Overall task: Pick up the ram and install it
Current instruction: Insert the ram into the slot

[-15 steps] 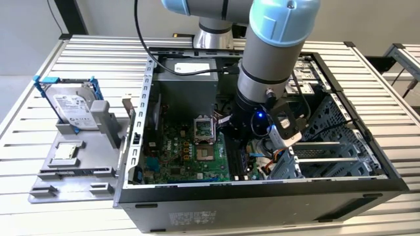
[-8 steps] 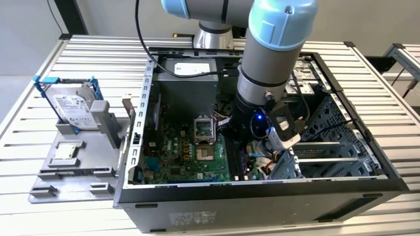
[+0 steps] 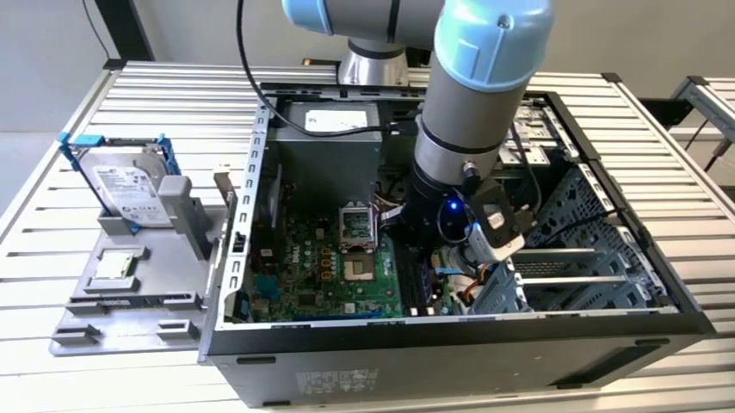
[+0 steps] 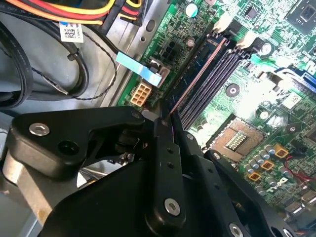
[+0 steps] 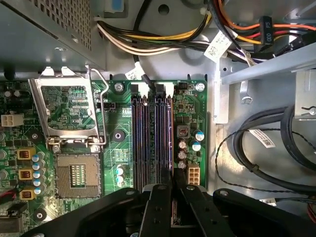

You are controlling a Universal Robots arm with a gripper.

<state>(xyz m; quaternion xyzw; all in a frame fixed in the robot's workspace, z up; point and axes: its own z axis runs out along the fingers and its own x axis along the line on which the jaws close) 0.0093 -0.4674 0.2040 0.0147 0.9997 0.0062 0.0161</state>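
Green motherboard [image 5: 192, 106], open case. Hand [image 4: 165, 118] low over the black slots [image 5: 153, 138], fingers pinched narrow on the ram [image 4: 195, 81], held edge-on along the outermost slot beside the white connector [image 5: 192, 174].

Risks, as judged: stick slightly askew to its slot, one end seating first; notch mismatch; bundled cables [image 5: 163, 42] past the slots' far end snagging the arm.
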